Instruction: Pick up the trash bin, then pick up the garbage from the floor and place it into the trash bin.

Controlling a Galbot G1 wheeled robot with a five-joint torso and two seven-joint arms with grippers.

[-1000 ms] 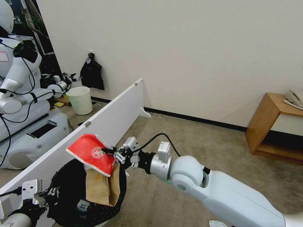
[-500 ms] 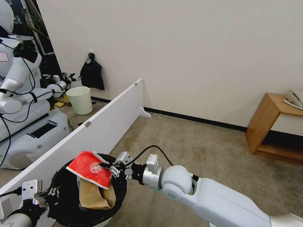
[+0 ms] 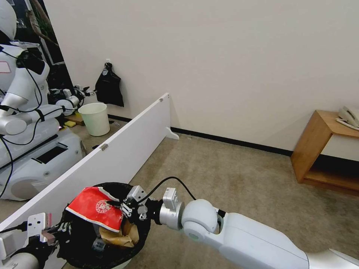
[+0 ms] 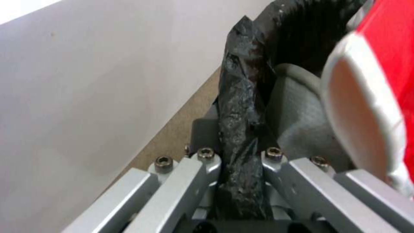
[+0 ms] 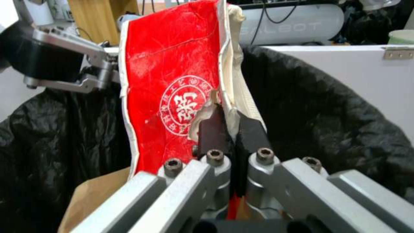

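Already the trash bin [image 3: 106,257] is lifted by its rim: the left gripper [image 3: 56,228] is seen at the near left edge, and in the left wrist view its jaws are closed on a fold of the black bag [image 4: 239,129] where it is turned over the rim. So the first part of the task can be judged as done.

Above the bin's mouth, a red-white packet [image 3: 95,209] is held by the right gripper [image 3: 121,208]. In the right wrist view the two dark pads [image 5: 211,132] are pressed together on the packet's torn white edge, so the jaws are clamped on it. The packet hangs partly inside the opening, not yet released. Under it, a crumpled brown paper bag [image 3: 119,234] lies inside the bin, so some garbage is already placed. How much litter is left on the floor [image 3: 232,168] cannot be told; the carpet in view is bare.

As for materials, the bag is thin, glossy and wrinkled plastic. The packet is flat, stiff paper, red with a white border and a round white printed seal [image 5: 183,108]; it is creased but keeps its shape. The paper bag is matte and soft-folded. The carpet is short-piled, beige, with faint stains.
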